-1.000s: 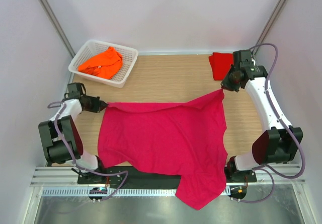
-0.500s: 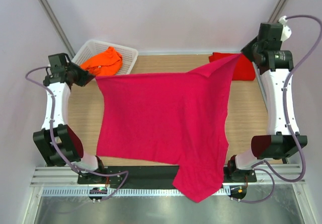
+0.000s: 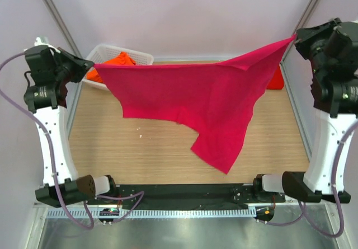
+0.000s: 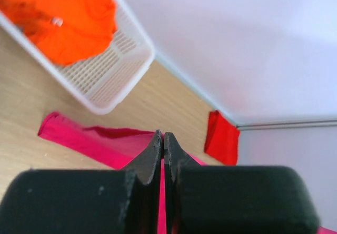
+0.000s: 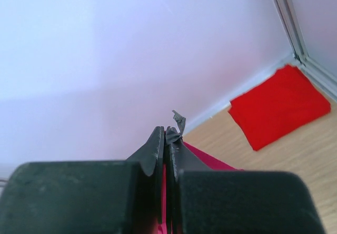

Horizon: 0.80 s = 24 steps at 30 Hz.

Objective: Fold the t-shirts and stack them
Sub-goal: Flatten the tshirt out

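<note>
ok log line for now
left hand: shut on pink t-shirt | right hand: same | orange t-shirt: in basket | red t-shirt: folded

Top cam overhead – wrist cams close, share red shirt (image 4: pixel 222 138).

From above, the magenta shirt (image 3: pixel 207 92) hides most of the red shirt (image 3: pixel 276 80) and orange shirt (image 3: pixel 122 59).

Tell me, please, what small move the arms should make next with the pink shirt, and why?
Probably raise both together further before laying the magenta shirt flat on the table: the left gripper and right gripper each pinch a corner, and it hangs in mid-air.
</note>
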Each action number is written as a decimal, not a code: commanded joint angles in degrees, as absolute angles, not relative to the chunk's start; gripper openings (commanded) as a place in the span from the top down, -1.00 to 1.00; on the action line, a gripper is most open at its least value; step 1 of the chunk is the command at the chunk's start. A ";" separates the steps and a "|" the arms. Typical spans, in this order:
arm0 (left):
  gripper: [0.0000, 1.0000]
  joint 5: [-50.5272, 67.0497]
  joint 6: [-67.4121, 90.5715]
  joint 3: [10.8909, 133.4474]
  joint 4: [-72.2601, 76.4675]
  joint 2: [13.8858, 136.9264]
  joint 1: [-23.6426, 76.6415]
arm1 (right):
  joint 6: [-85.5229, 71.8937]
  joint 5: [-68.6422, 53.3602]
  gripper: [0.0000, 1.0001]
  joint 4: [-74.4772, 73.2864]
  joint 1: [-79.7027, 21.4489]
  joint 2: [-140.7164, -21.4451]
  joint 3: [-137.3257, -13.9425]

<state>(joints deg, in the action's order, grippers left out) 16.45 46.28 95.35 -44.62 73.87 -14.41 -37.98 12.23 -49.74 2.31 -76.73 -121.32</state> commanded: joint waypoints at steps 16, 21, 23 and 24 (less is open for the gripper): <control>1.00 6.69 45.27 135.42 -51.85 61.71 -13.10 | -32.34 9.67 0.98 -39.38 -1.57 -59.59 -133.32; 0.99 2.03 43.95 141.32 -52.65 60.56 -10.99 | -33.39 9.75 0.98 -37.80 -1.85 -59.59 -139.47; 1.00 0.35 43.51 141.33 -52.21 60.56 -9.15 | -34.53 9.76 0.98 -36.48 -1.93 -59.94 -141.06; 0.99 -1.74 43.33 141.15 -52.21 60.64 -8.53 | -34.80 9.84 0.98 -36.04 -1.85 -60.12 -141.24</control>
